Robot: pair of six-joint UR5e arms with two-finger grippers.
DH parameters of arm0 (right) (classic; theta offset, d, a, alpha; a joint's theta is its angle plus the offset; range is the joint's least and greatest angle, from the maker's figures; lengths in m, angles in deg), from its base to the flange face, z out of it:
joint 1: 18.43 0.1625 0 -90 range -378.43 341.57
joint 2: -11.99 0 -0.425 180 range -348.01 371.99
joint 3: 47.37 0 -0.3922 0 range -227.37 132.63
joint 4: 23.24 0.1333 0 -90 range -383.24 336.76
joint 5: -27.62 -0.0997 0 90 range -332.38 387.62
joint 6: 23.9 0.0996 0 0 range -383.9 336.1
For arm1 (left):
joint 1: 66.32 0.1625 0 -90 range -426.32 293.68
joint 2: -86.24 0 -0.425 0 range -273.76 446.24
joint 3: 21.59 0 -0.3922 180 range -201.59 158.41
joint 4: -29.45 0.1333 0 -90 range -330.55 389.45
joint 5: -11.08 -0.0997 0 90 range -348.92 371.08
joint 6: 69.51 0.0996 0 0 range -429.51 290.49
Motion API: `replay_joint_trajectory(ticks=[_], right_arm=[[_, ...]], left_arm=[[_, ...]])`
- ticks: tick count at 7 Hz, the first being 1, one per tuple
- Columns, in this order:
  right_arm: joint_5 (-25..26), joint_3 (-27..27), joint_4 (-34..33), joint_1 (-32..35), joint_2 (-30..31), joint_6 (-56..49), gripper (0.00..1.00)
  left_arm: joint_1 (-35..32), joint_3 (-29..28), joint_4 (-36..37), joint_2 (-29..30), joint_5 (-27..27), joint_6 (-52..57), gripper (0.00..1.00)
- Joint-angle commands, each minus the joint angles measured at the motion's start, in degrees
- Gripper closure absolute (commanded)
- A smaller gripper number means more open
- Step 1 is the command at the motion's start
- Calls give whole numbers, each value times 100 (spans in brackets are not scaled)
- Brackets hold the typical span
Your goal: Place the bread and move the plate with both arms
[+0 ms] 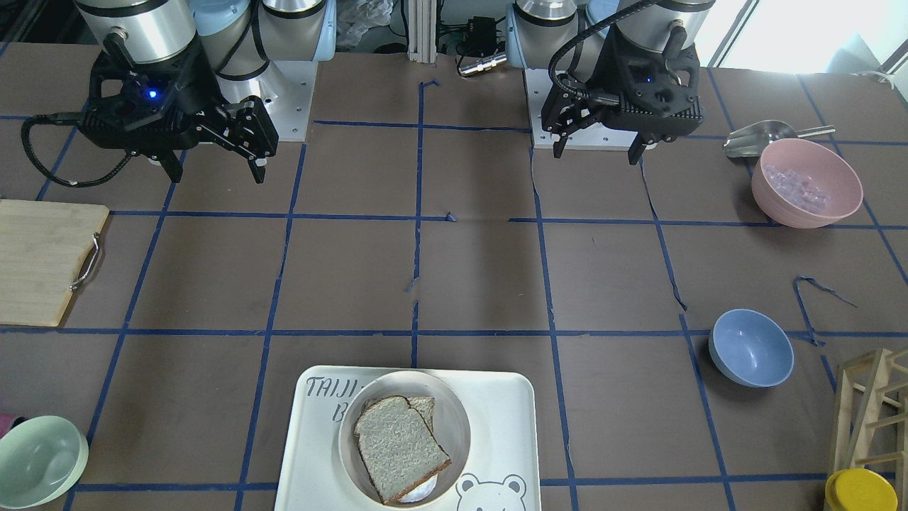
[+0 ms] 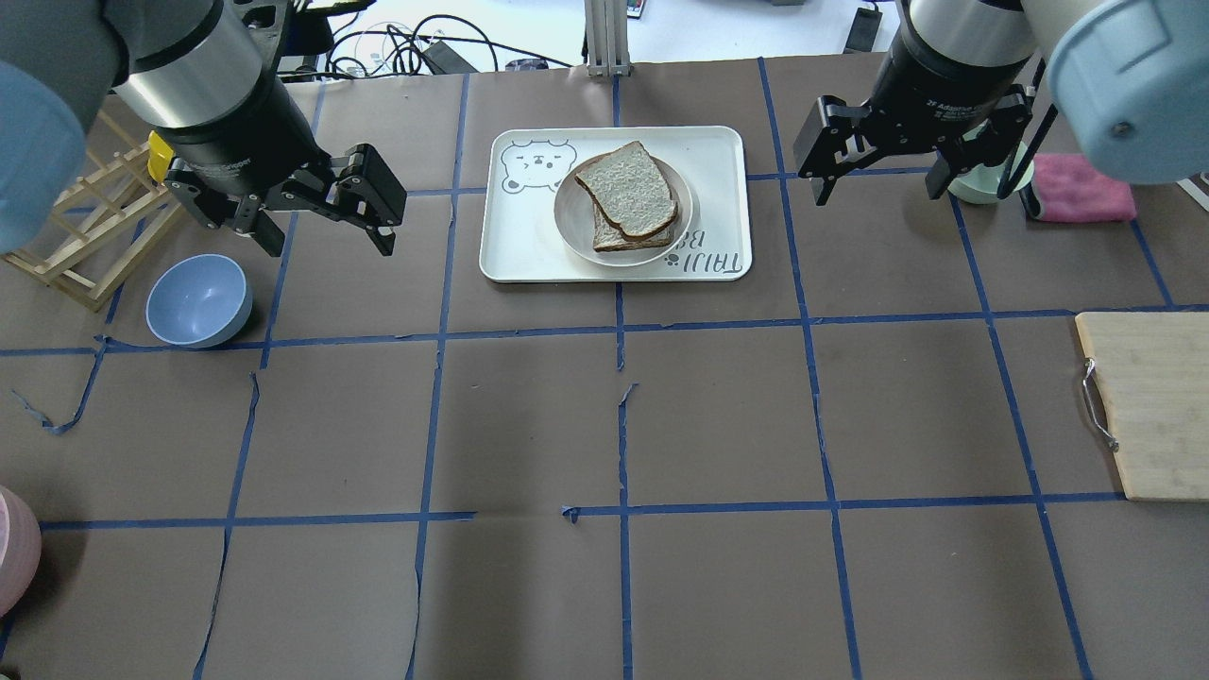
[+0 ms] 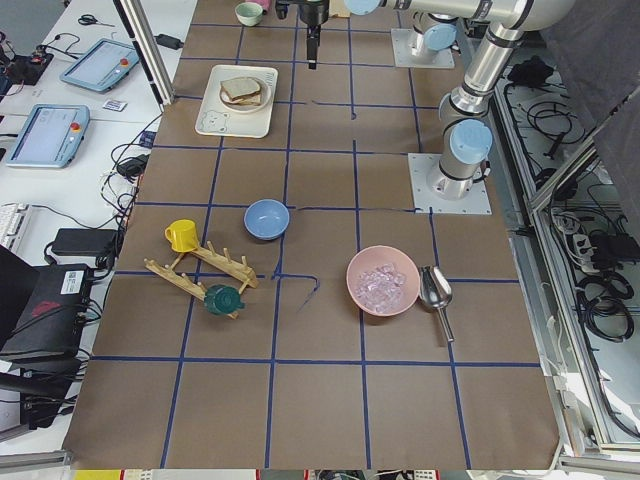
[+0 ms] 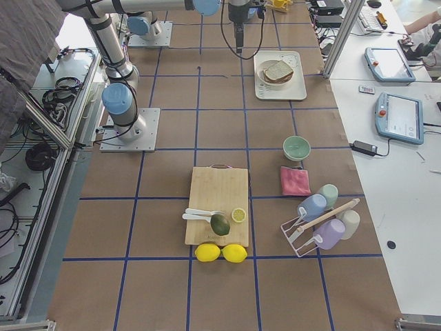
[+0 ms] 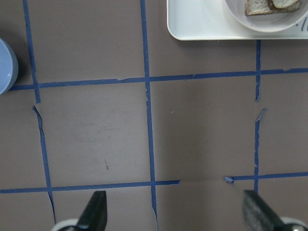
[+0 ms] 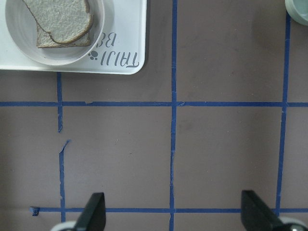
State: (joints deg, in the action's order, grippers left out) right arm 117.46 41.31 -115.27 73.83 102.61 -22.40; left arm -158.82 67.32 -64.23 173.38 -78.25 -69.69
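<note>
Found bread (image 2: 625, 184) lying in plate (image 2: 570, 215), plate on tray (image 2: 515, 236). Noted left gripper (image 2: 331, 246) and right gripper (image 2: 876, 194) gaping, empty, well apart from tray. Judged placing done; plate move probably finished, unconfirmed.

The table (image 2: 718, 416) is covered in brown paper and divided into squares by blue tape (image 2: 718, 325). Beside it, a white desk (image 3: 50, 95) bearing a blue-framed control panel (image 3: 45, 135) is seen in the exterior left view; black cables (image 3: 600, 295) are strewn on the grey floor opposite. An aluminium post (image 2: 605, 38) is seen at the table's far edge
</note>
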Motion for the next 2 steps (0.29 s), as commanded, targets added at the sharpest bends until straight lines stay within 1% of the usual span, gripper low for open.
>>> replay_joint_trajectory(ticks=[1, 2], right_arm=[[-1, 0, 1, -7, 0, 0, 0], [-1, 0, 1, 10, 0, 0, 0]], left_arm=[[22, -5, 25, -4, 4, -8, 0], [22, -5, 34, -4, 4, 1, 0]])
